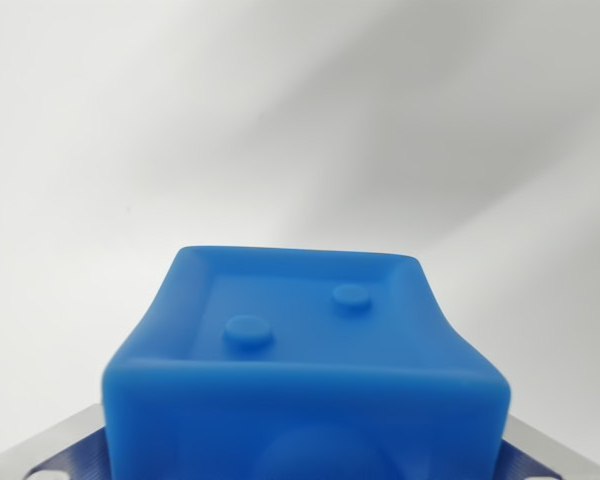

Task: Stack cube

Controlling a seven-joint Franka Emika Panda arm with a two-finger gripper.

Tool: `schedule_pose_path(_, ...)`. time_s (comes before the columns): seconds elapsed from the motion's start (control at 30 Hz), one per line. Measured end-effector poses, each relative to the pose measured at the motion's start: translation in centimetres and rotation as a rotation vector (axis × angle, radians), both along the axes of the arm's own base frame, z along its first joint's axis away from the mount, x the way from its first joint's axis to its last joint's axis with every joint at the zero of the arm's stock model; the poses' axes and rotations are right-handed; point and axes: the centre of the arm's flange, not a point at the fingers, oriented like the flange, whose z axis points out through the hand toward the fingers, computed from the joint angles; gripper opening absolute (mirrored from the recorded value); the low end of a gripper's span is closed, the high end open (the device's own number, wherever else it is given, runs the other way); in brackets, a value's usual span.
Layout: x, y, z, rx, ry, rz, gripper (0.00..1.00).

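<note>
Blue cube [305, 375] close up between metal jaws at both lower corners, apparently gripped.

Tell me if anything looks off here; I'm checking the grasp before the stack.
Nothing stands out. The blue cube fills the lower wrist view, seated between the metal fingers, showing a rimmed face with two raised dots. No damage or tilt is evident. No second cube is in view.
</note>
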Motion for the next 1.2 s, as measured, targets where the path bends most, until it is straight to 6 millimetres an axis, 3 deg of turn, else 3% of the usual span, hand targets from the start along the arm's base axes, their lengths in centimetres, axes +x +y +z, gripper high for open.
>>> schedule_pose_path(1.2, 6.5, -2.2, 1.6, 0.001, -0.002, 0.271, 0.0)
